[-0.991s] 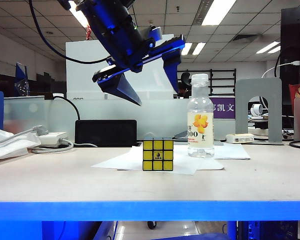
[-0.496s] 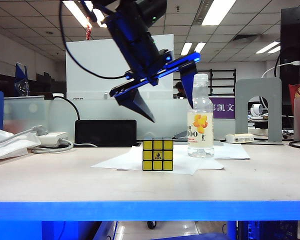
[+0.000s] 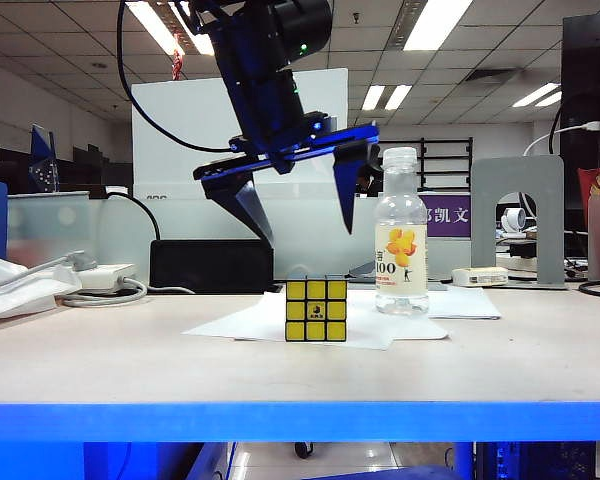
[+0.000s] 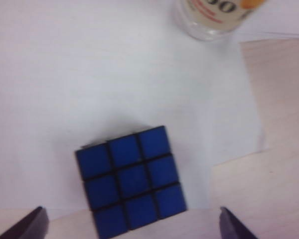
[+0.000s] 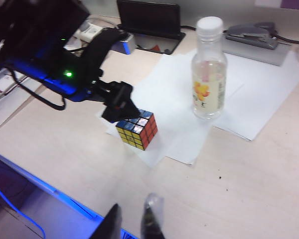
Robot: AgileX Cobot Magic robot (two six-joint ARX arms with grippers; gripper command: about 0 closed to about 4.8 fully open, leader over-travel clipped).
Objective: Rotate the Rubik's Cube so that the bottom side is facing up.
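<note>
Rubik's Cube (image 3: 316, 309) below wide-open left gripper (image 3: 302, 205); right gripper (image 5: 132, 224) aside

The Rubik's Cube (image 3: 316, 309) sits on paper (image 3: 380, 330), left of the bottle (image 3: 401, 235).

In the left wrist view the bottle (image 4: 213, 17) is cut off by the frame edge, only its base and part of the label showing, and the whole picture is soft. The left gripper (image 4: 132, 226) shows there only as two dark jaw tips at the corners. In the right wrist view the left arm's jaw hides the Rubik's Cube (image 5: 138, 128) at its 10 o'clock corner, and the right gripper (image 5: 132, 224) is blurred and cut by the edge. The bottle's finer label print is too small to read.
</note>
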